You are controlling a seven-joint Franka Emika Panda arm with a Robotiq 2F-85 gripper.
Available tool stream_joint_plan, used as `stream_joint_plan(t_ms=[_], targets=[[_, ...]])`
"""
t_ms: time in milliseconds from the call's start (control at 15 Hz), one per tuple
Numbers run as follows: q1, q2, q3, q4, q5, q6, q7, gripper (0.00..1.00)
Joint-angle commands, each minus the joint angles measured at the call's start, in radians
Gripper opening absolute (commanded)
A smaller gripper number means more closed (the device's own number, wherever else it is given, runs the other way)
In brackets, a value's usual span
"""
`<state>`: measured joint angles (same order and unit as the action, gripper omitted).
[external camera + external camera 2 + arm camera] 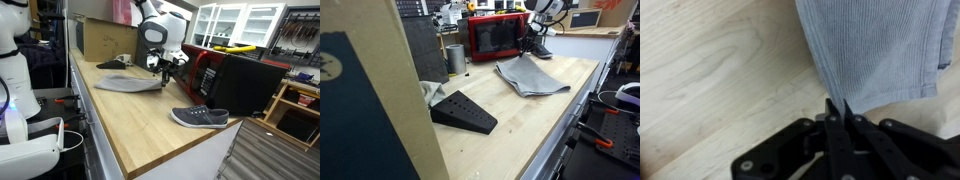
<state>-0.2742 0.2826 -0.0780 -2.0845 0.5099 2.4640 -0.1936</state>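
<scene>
A grey ribbed cloth [875, 45] lies spread on the light wooden table [710, 70]; it shows in both exterior views [125, 84] [530, 75]. My gripper [837, 106] is at the cloth's near edge. Its two fingers are pressed almost together, with the cloth's hem pinched between the tips. In an exterior view the gripper [163, 66] hangs low over the cloth's end nearest the red microwave. In an exterior view the gripper [528, 46] is at the cloth's far end.
A grey shoe [200, 117] sits near the table's corner. A red microwave [495, 35] and a black box [250, 82] stand behind the gripper. A cardboard box [105, 40], a black wedge [465, 110] and a metal cup [455, 58] are also on the table.
</scene>
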Motion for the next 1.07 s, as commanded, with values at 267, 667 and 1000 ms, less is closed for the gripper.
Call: stream_joint_plan(t_ms=[267, 667, 1000], targets=[[-0.019, -0.067, -0.034, -0.059, 0.014, 0.057, 0.009, 0.38], [-0.001, -0.085, -0.008, -0.048, 0.007, -0.010, -0.025, 0.82], [0.062, -0.060, 0.028, -0.024, -0.079, -0.184, -0.050, 1.00]])
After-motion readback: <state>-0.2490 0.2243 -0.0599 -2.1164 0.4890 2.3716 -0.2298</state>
